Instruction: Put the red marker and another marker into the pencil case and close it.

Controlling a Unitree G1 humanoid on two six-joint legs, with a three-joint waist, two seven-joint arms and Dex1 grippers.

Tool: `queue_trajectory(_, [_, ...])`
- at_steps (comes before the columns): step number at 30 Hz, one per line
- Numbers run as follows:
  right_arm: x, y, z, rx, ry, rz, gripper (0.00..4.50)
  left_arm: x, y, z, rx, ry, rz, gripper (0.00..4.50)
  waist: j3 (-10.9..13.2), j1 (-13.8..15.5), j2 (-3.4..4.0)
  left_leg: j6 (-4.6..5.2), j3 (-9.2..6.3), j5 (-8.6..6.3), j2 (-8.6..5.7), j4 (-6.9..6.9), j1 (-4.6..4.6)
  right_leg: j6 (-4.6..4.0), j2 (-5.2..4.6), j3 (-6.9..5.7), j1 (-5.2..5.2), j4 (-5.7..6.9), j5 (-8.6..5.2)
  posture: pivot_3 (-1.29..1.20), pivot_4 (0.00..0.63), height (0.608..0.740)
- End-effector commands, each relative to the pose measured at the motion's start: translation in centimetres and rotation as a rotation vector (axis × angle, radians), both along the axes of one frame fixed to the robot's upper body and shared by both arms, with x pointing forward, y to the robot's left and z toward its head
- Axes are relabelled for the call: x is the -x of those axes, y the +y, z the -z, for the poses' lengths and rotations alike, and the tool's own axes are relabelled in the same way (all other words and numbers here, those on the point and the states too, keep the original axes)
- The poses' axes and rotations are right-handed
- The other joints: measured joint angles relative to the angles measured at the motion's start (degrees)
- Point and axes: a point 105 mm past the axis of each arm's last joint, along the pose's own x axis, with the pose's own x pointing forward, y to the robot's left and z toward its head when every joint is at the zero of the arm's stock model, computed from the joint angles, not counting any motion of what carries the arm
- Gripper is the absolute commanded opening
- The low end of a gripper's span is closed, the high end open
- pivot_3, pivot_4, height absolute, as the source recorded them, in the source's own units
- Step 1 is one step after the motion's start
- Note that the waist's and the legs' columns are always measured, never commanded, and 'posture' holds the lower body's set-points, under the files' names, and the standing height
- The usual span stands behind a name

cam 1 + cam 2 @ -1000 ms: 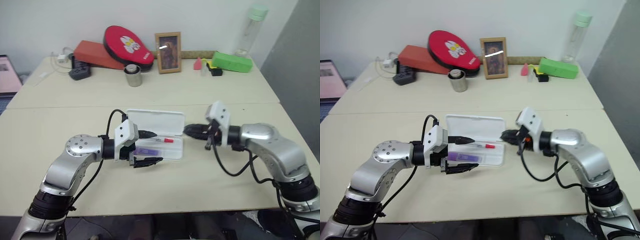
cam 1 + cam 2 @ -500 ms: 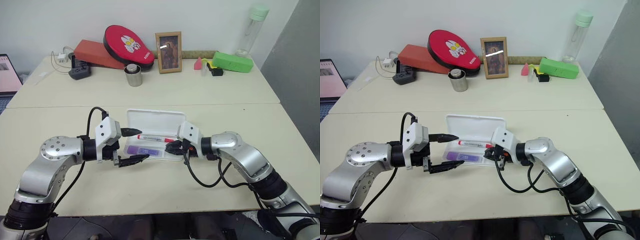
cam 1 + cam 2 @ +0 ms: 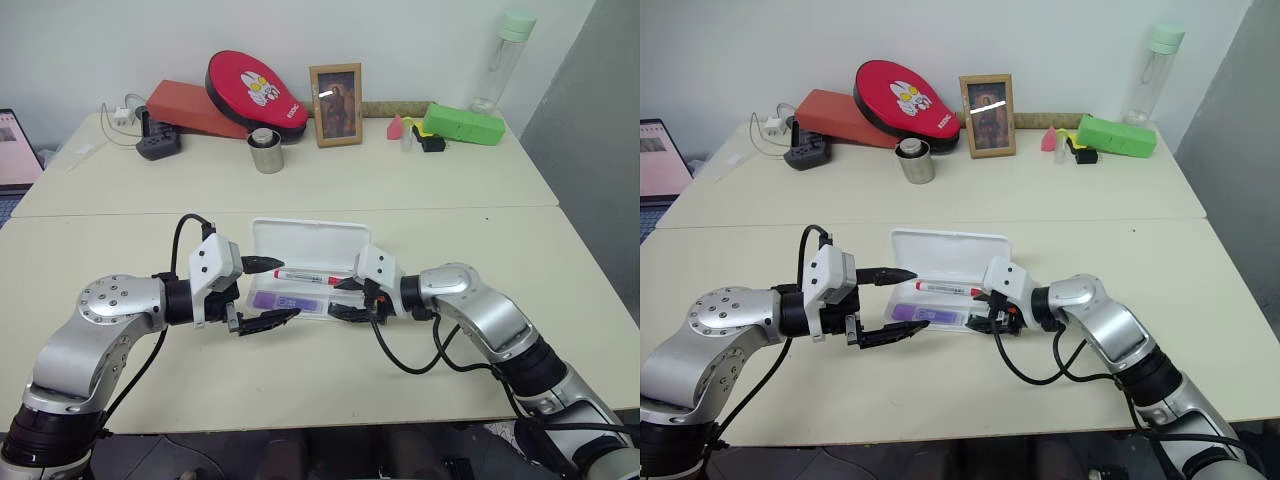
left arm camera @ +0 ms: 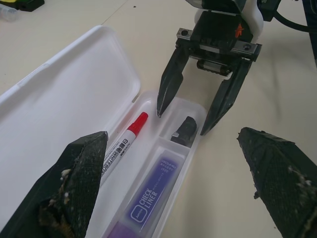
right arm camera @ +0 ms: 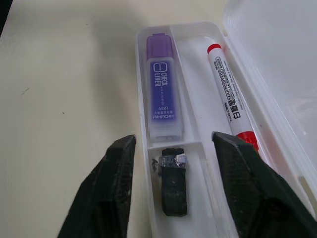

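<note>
Two markers are seen lying in the tray of the case (image 3: 305, 262), which sits open on the table (image 3: 330, 370). The red marker (image 5: 230, 103) is laid in the long slot next to the lid. The purple marker (image 5: 162, 98) is laid in the slot beside it. A small black thing (image 5: 174, 184) is seen in the little slot at the end.

The lid is still laid flat, so the case is not yet closed.

The left claw (image 3: 268, 292) is held wide open at one end of the case, and nothing is held in it. The right claw (image 4: 194, 110) is held open over the other end, with nothing in it, and its tips are close to the tray edge.

Trouble could be made in a few ways. The light case could be pushed along the table if a tip is bumped into the tray wall. The lid could be missed or slip off a finger, since it is thin and smooth. The red marker could be knocked out of its slot, and then the lid would be stopped from shutting all the way.
</note>
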Motion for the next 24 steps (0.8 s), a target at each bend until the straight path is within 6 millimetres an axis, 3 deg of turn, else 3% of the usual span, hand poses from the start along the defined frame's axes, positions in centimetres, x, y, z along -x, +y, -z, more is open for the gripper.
queue_trajectory(1, [0.2, 0.0, -2.8, -0.066, -0.055, -0.028, 3.59, 0.3, -0.3, -0.9, -0.003, -0.036, 0.009, 4.50, 0.00, 0.00, 0.00, 0.00, 0.00, 0.00, 0.00, 0.00, 0.00, 0.00, 0.00, 0.01, 0.00, 0.00, 0.00, 0.00, 0.150, 0.740])
queue_trajectory(5, [0.6, -0.2, -6.0, -0.177, -0.051, -0.049, 4.44, -0.1, 0.5, -1.7, 0.045, -0.043, -0.060, 4.50, 0.00, 0.01, 0.00, 0.00, -0.02, 0.00, 0.00, 0.00, 0.00, 0.00, 0.00, 0.00, 0.00, 0.00, 0.00, 0.00, 0.150, 0.740])
queue_trajectory(7, [-0.3, -0.7, -8.1, -0.224, -0.078, -0.029, 4.44, -0.6, 1.5, -2.8, 0.101, -0.066, -0.129, 4.50, 0.02, -0.02, 0.02, 0.00, -0.04, 0.00, 0.01, 0.00, 0.00, 0.00, 0.00, 0.00, 0.00, 0.01, 0.00, 0.00, 0.150, 0.740])
queue_trajectory(12, [-3.6, -1.8, -11.7, -0.272, -0.145, 0.058, 4.44, -1.3, 3.3, -5.5, 0.234, -0.126, -0.258, 4.50, 0.01, -0.14, 0.01, 0.00, -0.05, 0.00, 0.03, -0.02, 0.06, -0.01, 0.00, 0.00, 0.00, 0.03, 0.00, 0.00, 0.150, 0.740])
queue_trajectory(15, [-8.2, -2.9, -13.1, -0.263, -0.207, 0.237, 4.44, -1.3, 4.1, -6.2, 0.284, -0.149, -0.315, 4.50, 0.02, -0.23, 0.02, 0.00, 0.00, 0.00, 0.02, -0.03, 0.07, -0.01, -0.01, 0.02, 0.01, 0.00, 0.00, 0.00, 0.150, 0.740])
queue_trajectory(19, [-10.9, -3.2, -13.0, -0.229, -0.214, 0.296, 4.44, -1.2, 4.5, -6.6, 0.318, -0.157, -0.352, 4.50, 0.02, -0.20, 0.02, -0.01, 0.12, 0.00, 0.00, -0.04, 0.07, -0.02, -0.01, 0.12, -0.03, 0.02, 0.01, 0.00, 0.150, 0.740])
queue_trajectory(24, [-13.7, -3.8, -11.1, -0.102, -0.221, 0.367, 3.52, -0.7, 5.1, -7.5, 0.363, -0.181, -0.383, 4.50, 0.02, -0.18, 0.03, -0.01, 0.20, 0.00, 0.01, -0.04, 0.00, -0.02, -0.04, 0.11, -0.07, -0.03, 0.01, 0.00, 0.150, 0.740])
